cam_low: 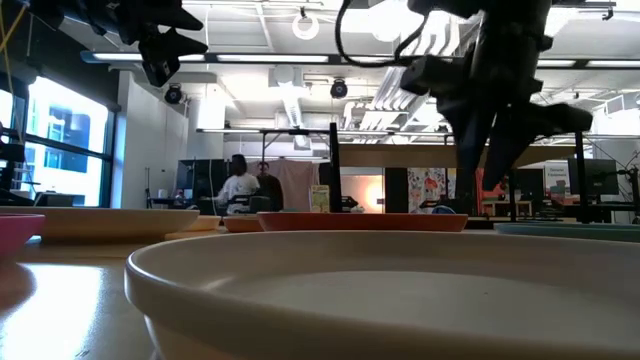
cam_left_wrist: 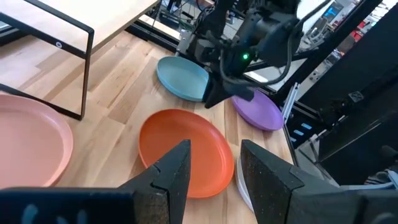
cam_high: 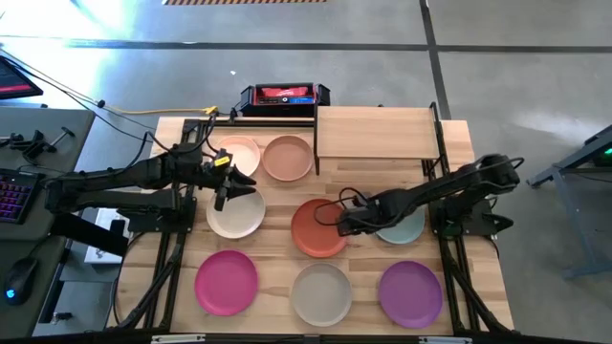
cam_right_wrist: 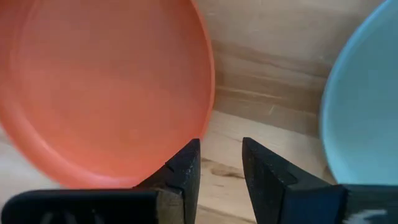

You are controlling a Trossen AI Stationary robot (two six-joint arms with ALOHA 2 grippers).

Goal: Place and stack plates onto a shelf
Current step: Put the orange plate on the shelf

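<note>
Now the right pincer (cam_high: 341, 227), jaws apart, hovers at the orange plate's (cam_high: 318, 229) rim. It should straddle that rim before closing. The left pincer (cam_high: 221, 198) waits open over the cream plate (cam_high: 236, 215).

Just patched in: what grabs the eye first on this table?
Round matte plates in many colours cover the butcher-block table, while the light-wood shelf at the far edge stands bare. The right claw, open, hovers at the rim of the orange-red plate; the left claw, open, hangs over the cream plate.

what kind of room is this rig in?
Likely an open robotics lab or workshop: polished concrete floor, exposed ceiling ducts, a keyboard on a side desk, and people at workstations behind the table.
</note>
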